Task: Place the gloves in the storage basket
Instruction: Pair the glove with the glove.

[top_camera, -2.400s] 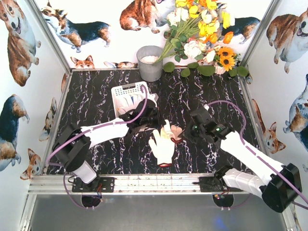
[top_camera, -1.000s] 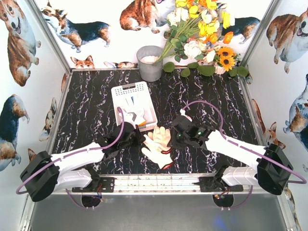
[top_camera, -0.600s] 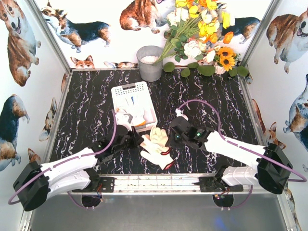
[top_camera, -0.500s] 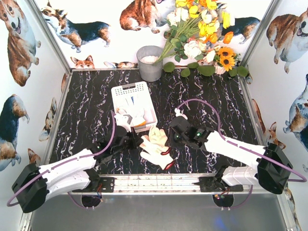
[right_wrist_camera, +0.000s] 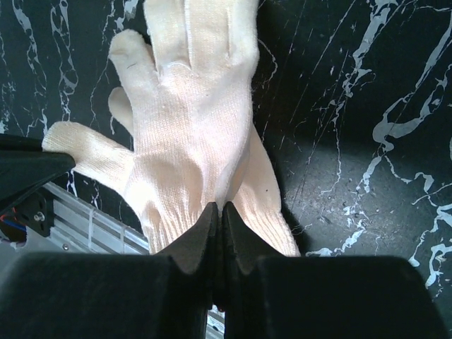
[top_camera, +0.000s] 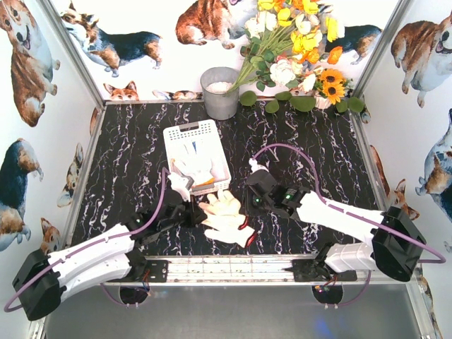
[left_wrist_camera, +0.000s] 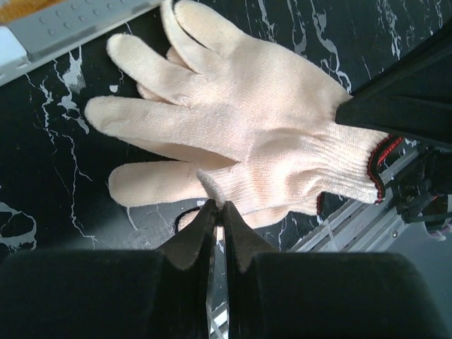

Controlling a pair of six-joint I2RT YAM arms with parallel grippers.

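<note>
Beige gloves (top_camera: 226, 215) stacked on bench (top_camera: 127, 155) between claws, just in front of storage basket (top_camera: 176, 134), outside it. Left claw (left_wrist_camera: 217, 208) pressed together, pinching thumb-side fabric fold. Right claw (right_wrist_camera: 217, 210) pressed together, pinching cuff end. White gloves (top_camera: 194, 161) lie inside basket.

Table (top_camera: 127, 155): gloves (top_camera: 224, 215), basket (top_camera: 185, 134), bucket (top_camera: 220, 95)

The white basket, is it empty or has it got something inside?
Not empty: white gloves lie inside the basket, on its floor.

Both arms stretch low toward each other, the left hand (left_wrist_camera: 215, 205) and the right hand (right_wrist_camera: 215, 206) each with fingers pressed together.
</note>
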